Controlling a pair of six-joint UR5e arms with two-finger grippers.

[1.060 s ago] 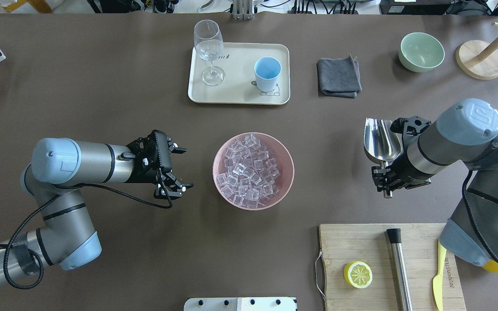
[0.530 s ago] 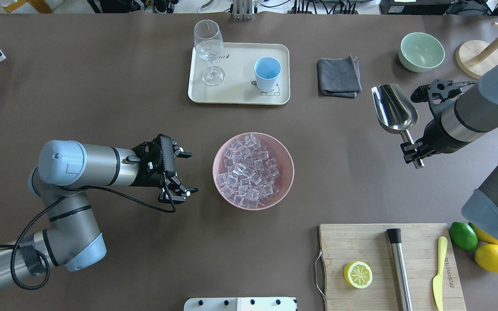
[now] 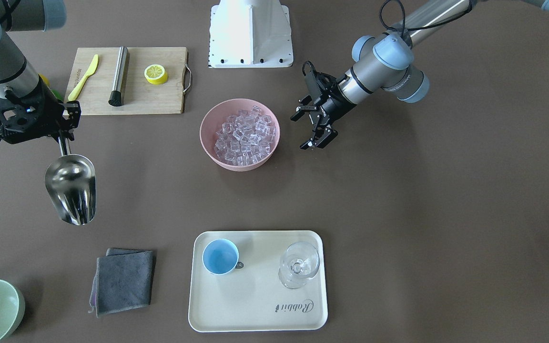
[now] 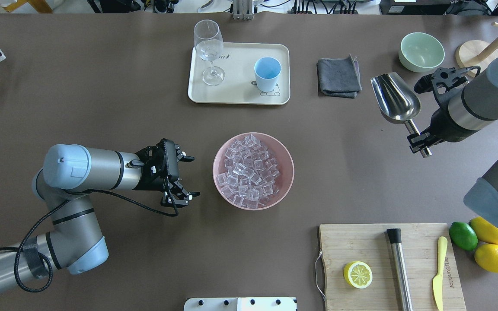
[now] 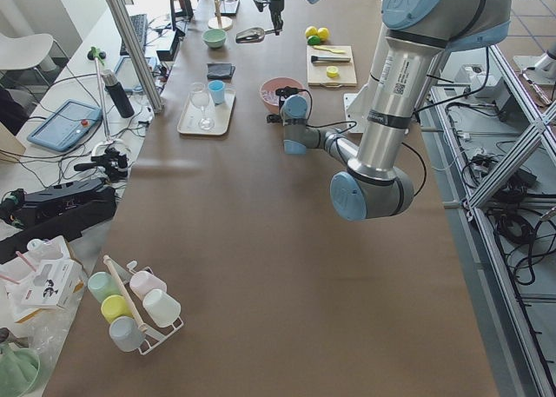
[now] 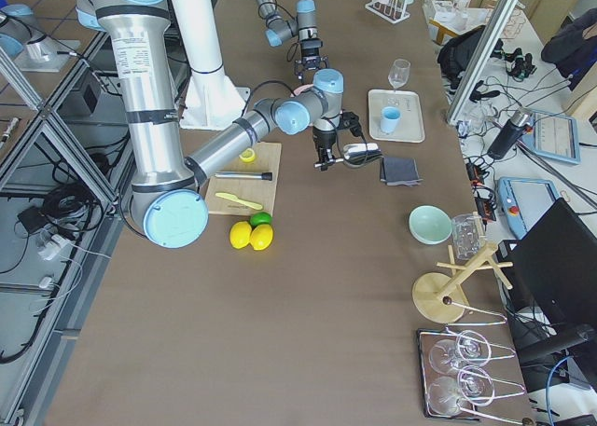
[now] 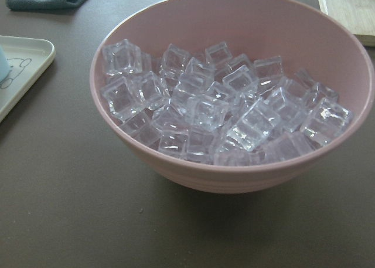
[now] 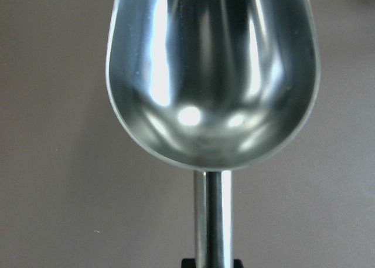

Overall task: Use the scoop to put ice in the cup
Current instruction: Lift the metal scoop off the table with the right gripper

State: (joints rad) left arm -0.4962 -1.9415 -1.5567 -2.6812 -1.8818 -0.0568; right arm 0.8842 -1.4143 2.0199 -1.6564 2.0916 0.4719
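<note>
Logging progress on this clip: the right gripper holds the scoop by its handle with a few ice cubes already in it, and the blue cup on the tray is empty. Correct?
Not quite: the scoop is empty, as the right wrist-mounted view shows. The ice sits in the pink bowl. The right gripper does hold it by the handle, and the cup is empty.

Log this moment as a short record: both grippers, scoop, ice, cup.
left gripper: open, empty, beside the pink bowl
right gripper: shut on the scoop, by its handle
scoop: empty, off to the bowl's side, not over it
ice: all in the pink bowl
cup: upright on the tray, beside the wine glass, no ice inside
</note>
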